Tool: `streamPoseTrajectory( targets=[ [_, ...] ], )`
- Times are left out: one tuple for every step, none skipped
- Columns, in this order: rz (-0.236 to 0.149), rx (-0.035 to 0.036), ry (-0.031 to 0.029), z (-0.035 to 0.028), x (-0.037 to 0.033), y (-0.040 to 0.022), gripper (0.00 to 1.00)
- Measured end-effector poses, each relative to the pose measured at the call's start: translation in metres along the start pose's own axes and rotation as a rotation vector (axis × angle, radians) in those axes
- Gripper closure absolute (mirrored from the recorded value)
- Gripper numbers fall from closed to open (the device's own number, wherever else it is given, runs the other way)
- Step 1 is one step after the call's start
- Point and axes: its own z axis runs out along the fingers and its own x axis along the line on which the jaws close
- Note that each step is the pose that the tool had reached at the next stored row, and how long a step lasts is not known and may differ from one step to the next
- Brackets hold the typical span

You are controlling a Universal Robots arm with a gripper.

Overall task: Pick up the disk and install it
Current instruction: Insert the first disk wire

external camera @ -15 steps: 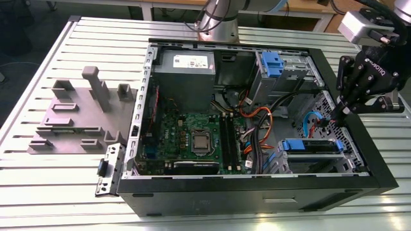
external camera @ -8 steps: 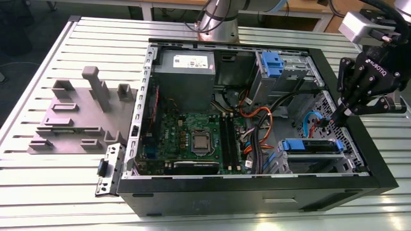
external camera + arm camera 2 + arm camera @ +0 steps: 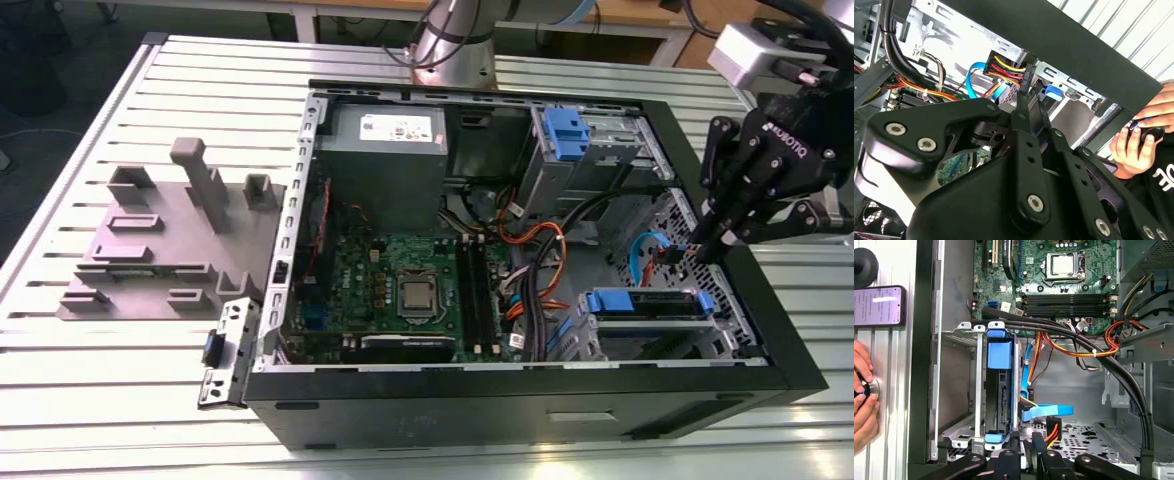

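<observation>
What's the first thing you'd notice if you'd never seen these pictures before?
The open black computer case on the slatted table grabs the eye, its green motherboard bare. The black gripper hangs over the case's edge at the exterior view's right. Below it, the disk with blue rails sits in its metal bay, beside orange and blue cables.

Black linkage claw (image 3: 705,246), silver screws, white lettering.

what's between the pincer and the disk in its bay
In the first wrist view, a blue flat cable and an orange-yellow power plug lie between the pincer and the disk.
</observation>
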Motion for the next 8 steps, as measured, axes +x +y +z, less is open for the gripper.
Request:
streamPoseTrajectory(
  targets=[
    [-0.001,-0.0002,0.0014,0.0002,-0.0001,-0.0006,0.76],
    [-0.002,-0.0003,0.0029,0.0003,-0.0002,-0.0012,0.76],
    [-0.003,-0.0001,0.0045,0.0006,-0.0003,-0.0016,0.76],
    [-0.006,0.0001,0.0054,0.0008,-0.0003,-0.0018,0.76],
    [-0.008,0.0005,0.0062,0.0009,-0.0005,-0.002,0.76],
    [-0.01,0.0007,0.0064,0.0011,-0.0009,-0.0023,0.76],
    [-0.011,0.0009,0.0066,0.0012,-0.0015,-0.0026,0.76],
    [-0.011,0.001,0.0067,0.0013,-0.0022,-0.0031,0.75]
  ],
)
